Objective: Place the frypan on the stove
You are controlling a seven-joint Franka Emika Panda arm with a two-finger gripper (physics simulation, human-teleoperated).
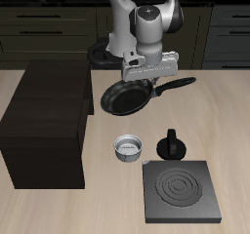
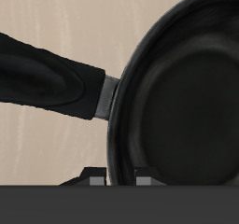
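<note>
While you read the exterior view, take these lines:
Tool: your tool (image 1: 148, 74) is clamped on the frypan (image 1: 125, 97) at the rim near where the handle joins, holding it in the air above the bench (image 1: 229, 121).
Frypan: it hangs tilted, its black bowl toward the large dark brown box (image 1: 44, 126), its long handle (image 1: 174, 86) pointing away from the box.
Stove: the stove (image 1: 182, 191) lies flat near the bench's front edge, well apart from the pan, coil rings up and bare.
Knob: the stove's small black knob stands just behind the stove.
Bowl: a small grey metal bowl (image 1: 128, 148) sits beside the stove's knob, between the box and the stove.

Wrist view:
Frypan: the pan's dark bowl (image 2: 182, 97) fills much of the frame, with its handle (image 2: 47, 74) running off one side over pale wood.
Tool: you see both its fingertips, one on each side of the pan's rim.
</note>
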